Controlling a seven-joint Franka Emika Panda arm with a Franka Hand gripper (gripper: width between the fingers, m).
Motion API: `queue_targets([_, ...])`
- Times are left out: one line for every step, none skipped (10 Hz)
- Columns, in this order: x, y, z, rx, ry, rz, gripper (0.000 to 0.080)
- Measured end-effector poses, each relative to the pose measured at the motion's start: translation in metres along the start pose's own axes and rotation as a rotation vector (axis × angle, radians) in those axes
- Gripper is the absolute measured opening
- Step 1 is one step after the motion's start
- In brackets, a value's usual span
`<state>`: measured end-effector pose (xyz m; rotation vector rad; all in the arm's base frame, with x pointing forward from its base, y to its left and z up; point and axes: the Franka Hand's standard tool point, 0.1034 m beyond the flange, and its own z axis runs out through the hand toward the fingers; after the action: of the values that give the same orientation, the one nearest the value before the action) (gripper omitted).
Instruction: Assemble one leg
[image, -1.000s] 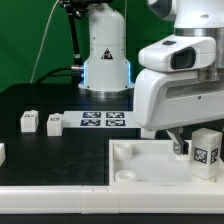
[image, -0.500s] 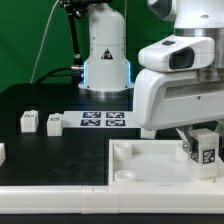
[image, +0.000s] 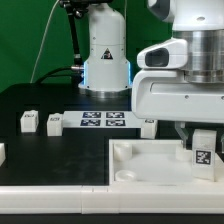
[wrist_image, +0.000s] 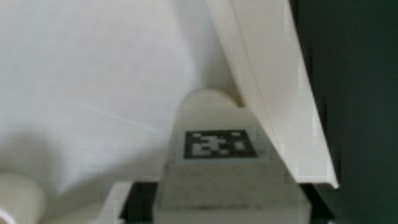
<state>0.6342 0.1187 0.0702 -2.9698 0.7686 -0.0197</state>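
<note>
1. A white robot arm (image: 175, 90) fills the exterior view's right side and reaches down over a black table (image: 60, 150).
2. The gripper (image: 198, 138) is closed narrowly on the leg (image: 204, 152), a small white block. Its black-and-white tag faces the exterior camera.
3. The leg stands upright over the exterior view's right end of a large white panel (image: 150, 165). The panel lies flat at the table's front edge. Whether the leg touches the panel cannot be told.
4. In the wrist view, the leg (wrist_image: 217, 150) sits between the two fingers of the gripper (wrist_image: 217, 195), with its tag toward the camera. Its far end is at a raised round socket in the panel's corner.
5. The marker board (image: 103, 120) lies flat behind the panel, near the middle of the table.
6. A spare leg (image: 29, 121) and a second spare leg (image: 54, 123) stand side by side. They are to the exterior view's left of the marker board, well apart from the gripper.
</note>
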Motion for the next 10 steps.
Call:
queue_targets([-0.0002,-0.0005,0.0003,0.001,0.004,0.129,0.029])
queue_targets([0.0,-0.0005,0.0004,0.001,0.006,0.239,0.029])
queue_targets([0.0006,-0.0006,0.0005,0.006,0.009,0.307,0.029])
queue_targets([0.0008,-0.0003,0.0005,0.011,0.004,0.394,0.029])
queue_targets([0.0009,-0.0002,0.0005,0.013,0.002,0.429,0.029])
queue_targets([0.0007,-0.0004,0.0005,0.013,0.002,0.417,0.036])
queue_targets([0.0006,-0.0005,0.0005,0.013,0.002,0.374,0.036])
queue_targets([-0.0007,-0.0019,0.0,0.01,-0.003,0.335,0.056])
queue_targets([-0.001,-0.0034,-0.0002,0.012,-0.001,0.263,0.0621])
queue_targets([-0.0012,-0.0038,-0.0001,0.013,0.001,0.151,0.0621])
